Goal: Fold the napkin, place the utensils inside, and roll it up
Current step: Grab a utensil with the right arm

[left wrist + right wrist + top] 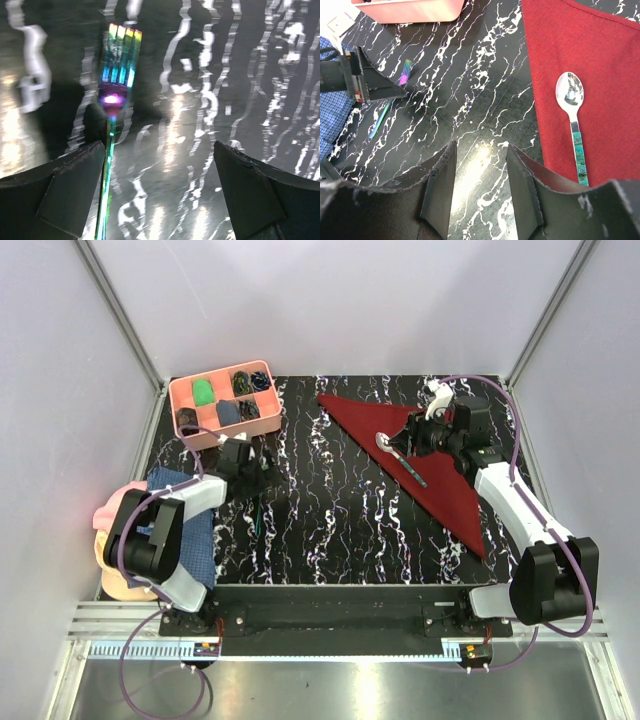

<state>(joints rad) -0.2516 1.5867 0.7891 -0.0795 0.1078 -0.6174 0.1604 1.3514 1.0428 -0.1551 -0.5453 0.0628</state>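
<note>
The dark red napkin (430, 465) lies folded into a long triangle on the right of the black marbled table. A silvery spoon (387, 441) with a teal handle rests on it, also clear in the right wrist view as the spoon (570, 95) on the napkin (590, 55). My right gripper (408, 438) hovers by the spoon, open, with only bare table between its fingers (440, 185). The iridescent fork (120, 55) lies on the table at the left. My left gripper (160, 185) stands wide open over the fork (258, 518), whose handle runs just inside the left finger (70, 190).
A pink compartment tray (274, 392) with small items sits at the back left. A blue checked cloth (195, 540) and a pink cloth (110, 510) are heaped at the left edge by my left arm's base. White walls enclose the table.
</note>
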